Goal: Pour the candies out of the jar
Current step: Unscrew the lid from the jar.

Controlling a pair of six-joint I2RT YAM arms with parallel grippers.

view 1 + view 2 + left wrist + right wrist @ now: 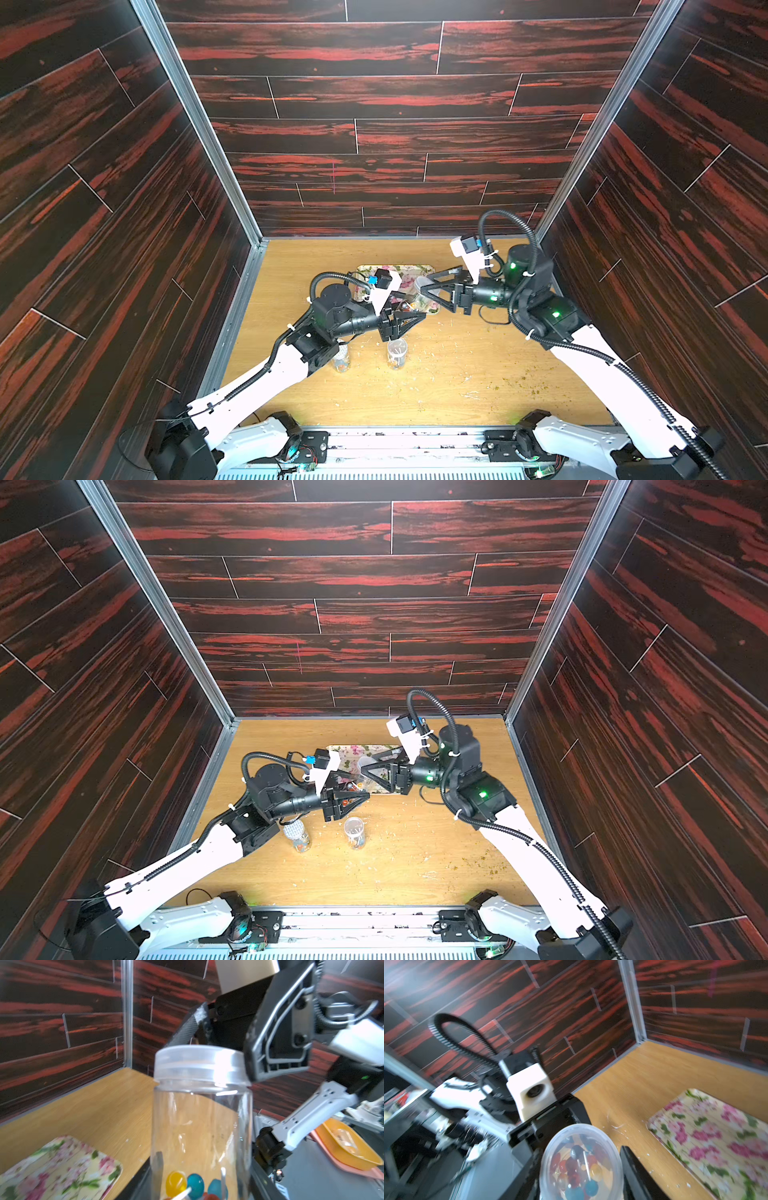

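Jaws of the left gripper [412,318] are clamped on the base end of the jar [199,1126], holding it clear of the table [457,374] with its lid [199,1064] uppermost. We see the right gripper [426,284] reaching in from the opposite side, its jaws closed on that lid. In the left wrist view one black finger [276,1053] presses against the lid's side. In the right wrist view the translucent lid [581,1153] fills the space between the two fingers. In both top views the grippers meet almost tip to tip, the left gripper [358,798] nearer the front edge and the right gripper [366,764] just beyond it.

The candies [187,1184] are all inside the jar, heaped at its base end. We make out yellow, blue and red balls with a thin white stick among them. Through the closed lid we see the same candies [579,1174], somewhat blurred.

A flowered tray [399,270] lies flat on the table, behind and partly under the grippers as the top views show it. Nearer the front edge stand a second jar [341,360], half hidden by the left arm, and a third jar [397,353]. Both are upright and stand apart from each other. Pale crumbs [436,365] are scattered over the wood.
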